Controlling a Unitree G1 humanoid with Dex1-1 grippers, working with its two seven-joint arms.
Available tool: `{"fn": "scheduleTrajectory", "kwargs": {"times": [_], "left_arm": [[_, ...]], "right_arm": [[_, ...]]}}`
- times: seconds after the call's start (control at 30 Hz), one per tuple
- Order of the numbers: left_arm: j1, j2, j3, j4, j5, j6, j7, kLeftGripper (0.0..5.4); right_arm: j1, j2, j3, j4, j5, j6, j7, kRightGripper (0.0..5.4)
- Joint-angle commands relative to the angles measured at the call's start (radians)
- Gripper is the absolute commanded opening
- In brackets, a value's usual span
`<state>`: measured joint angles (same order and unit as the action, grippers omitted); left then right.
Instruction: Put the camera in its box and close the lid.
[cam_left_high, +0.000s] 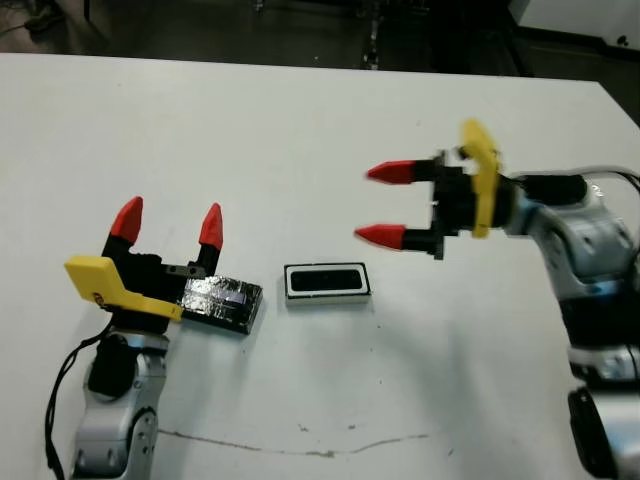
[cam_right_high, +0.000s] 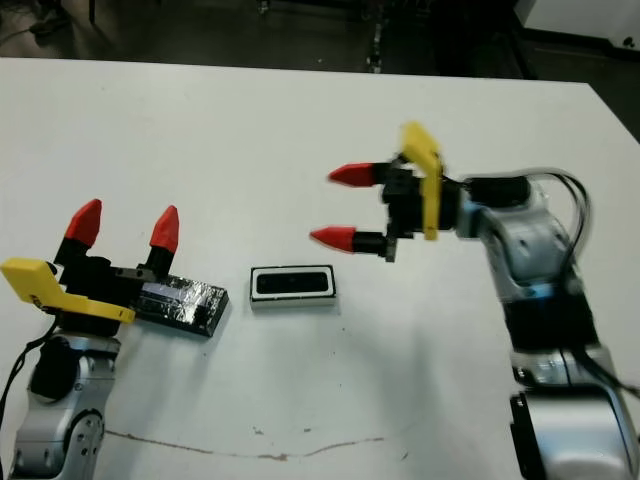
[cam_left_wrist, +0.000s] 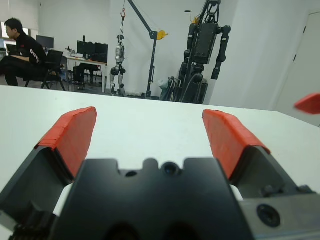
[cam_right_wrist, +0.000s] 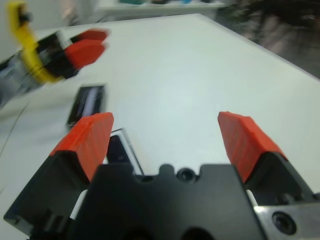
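Now the table (cam_left_high: 300, 120) is lying white under both arms. Right gripper (cam_left_high: 385, 205) is hovering wide open, just past the box (cam_left_high: 327, 281), the camera (cam_left_high: 326, 279) sitting inside. Left gripper (cam_left_high: 168, 222), also wide, is hovering beside the lid (cam_left_high: 225, 300).

1. We see the lid (cam_left_high: 222, 300) as glossy black, crinkled like tape wrap, catching pale reflections.
2. The camera (cam_left_high: 327, 279) looks matt black, lying in the box (cam_left_high: 288, 283), whose walls look like smooth white card or plastic.
3. The table (cam_left_high: 300, 130) is smooth matt white, with a thin dark scratch (cam_left_high: 300, 447) near the front.
4. The left gripper (cam_left_high: 168, 228) and right gripper (cam_left_high: 392, 204) have matt red fingertips, matt black bodies and smooth yellow plastic brackets.
5. The forearms look like silvery metal.
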<state>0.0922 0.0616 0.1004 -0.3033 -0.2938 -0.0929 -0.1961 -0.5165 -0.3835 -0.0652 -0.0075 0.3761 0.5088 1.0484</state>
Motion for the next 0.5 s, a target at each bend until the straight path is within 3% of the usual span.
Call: {"fn": "scheduleTrajectory", "kwargs": {"times": [0.03, 0.13, 0.3, 0.5], "left_arm": [[0.000, 0.026, 0.011, -0.010, 0.006, 0.018, -0.005, 5.40], [-0.004, 0.037, 0.014, -0.013, 0.004, 0.022, -0.009, 5.40], [-0.010, 0.066, 0.022, -0.022, 0.011, 0.036, -0.022, 5.40], [-0.043, 0.260, 0.053, -0.063, -0.036, 0.164, -0.172, 5.40]], "right_arm": [[0.190, 0.069, -0.118, -0.121, 0.039, -0.056, -0.186, 5.00], [0.318, 0.121, -0.178, -0.197, 0.053, -0.128, -0.300, 4.60], [0.496, 0.219, -0.233, -0.323, 0.049, -0.162, -0.531, 3.88], [0.635, 0.305, -0.236, -0.357, 0.061, -0.292, -0.622, 2.88]]}}
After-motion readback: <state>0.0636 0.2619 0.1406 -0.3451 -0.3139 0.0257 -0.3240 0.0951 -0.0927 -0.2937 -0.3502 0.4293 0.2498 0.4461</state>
